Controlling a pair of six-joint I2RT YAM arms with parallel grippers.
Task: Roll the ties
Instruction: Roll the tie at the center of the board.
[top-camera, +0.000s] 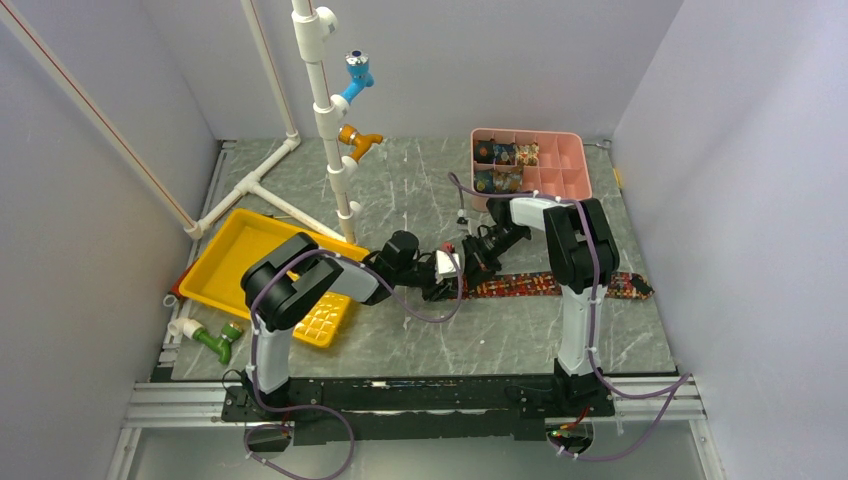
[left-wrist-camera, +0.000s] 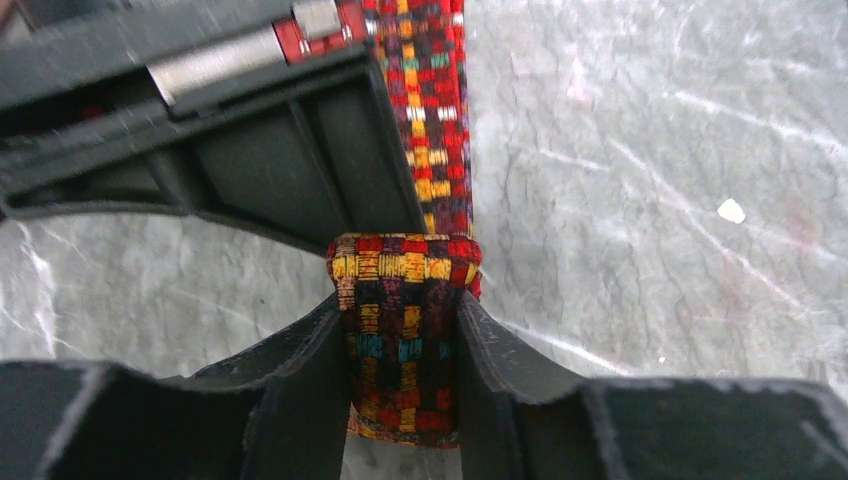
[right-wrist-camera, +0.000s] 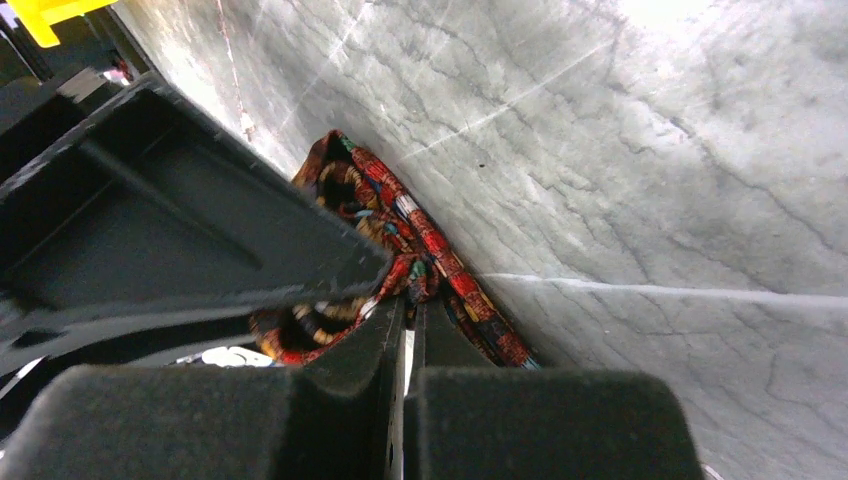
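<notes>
Necktie (top-camera: 560, 285): lying mid-frame on the worktop (top-camera: 420, 340), early in rolling. The left pincer (left-wrist-camera: 400, 325) is clamping its rolled end and the right pincer (right-wrist-camera: 405, 312) is pinching the fabric shut. The next turn probably needs steady tension.

Black-and-white jointed arms (top-camera: 300, 285), purple cables (top-camera: 430, 318) looped alongside, ribbed matte-black fingers (left-wrist-camera: 300, 390).

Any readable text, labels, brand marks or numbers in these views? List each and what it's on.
No readable text in any view.
tie: woven colour blocks only, no letters or numbers.
pink tray: no label visible.
yellow tray: no label visible.
</notes>
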